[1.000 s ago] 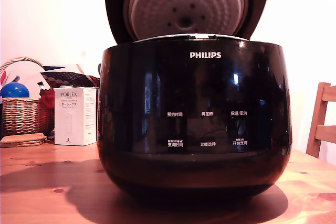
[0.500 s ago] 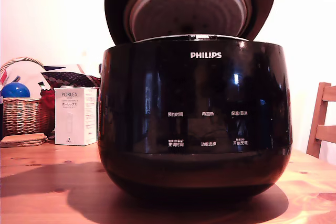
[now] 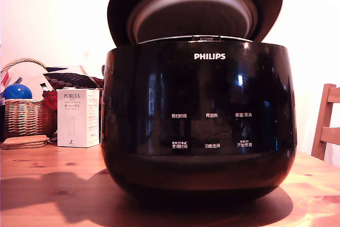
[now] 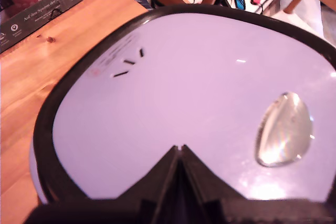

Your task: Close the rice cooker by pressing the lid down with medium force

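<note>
Wooden table (image 3: 42, 184): closed claw (image 4: 179, 149) bears on the half-lowered lid (image 4: 199, 93) beneath it; next, press it onto the rice cooker (image 3: 199, 120) until latched.

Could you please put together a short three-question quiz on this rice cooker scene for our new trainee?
1. True or false: the lid is fully shut on the rice cooker.
2. Which brand name is printed on the cooker's front? A) PHILIPS B) PORLEX C) SONY
3. In the wrist view, how do the gripper fingertips stand?

Key:
1. False; it is partly raised, its dimpled underside showing.
2. A.
3. Closed together, at the lid's glossy top.
</note>
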Controlling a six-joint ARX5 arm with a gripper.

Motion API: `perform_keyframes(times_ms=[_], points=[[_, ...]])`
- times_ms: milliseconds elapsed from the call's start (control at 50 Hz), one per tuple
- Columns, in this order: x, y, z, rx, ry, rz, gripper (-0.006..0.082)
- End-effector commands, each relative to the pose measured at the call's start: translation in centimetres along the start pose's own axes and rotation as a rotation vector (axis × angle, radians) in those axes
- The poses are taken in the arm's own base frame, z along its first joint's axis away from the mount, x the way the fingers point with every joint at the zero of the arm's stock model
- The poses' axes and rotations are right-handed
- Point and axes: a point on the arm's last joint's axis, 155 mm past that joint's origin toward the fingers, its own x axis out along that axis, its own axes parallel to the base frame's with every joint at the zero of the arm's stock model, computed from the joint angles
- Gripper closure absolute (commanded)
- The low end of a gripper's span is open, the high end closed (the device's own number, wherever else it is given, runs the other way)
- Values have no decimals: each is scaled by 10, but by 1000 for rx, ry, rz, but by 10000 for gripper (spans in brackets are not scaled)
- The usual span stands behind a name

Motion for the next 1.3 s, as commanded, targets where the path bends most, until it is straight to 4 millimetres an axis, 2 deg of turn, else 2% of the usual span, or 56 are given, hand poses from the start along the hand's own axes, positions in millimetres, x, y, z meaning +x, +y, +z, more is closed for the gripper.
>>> perform_keyframes(times_ms=[0, 240, 600, 940, 1280], points=[[14, 4, -25, -14, 41, 6, 791], [23, 13, -29, 6, -87, 35, 791], [39, 13, -40, 98, -205, 29, 791], [59, -21, -75, 240, -152, -43, 791], [74, -5, -110, 254, -125, 13, 791]])
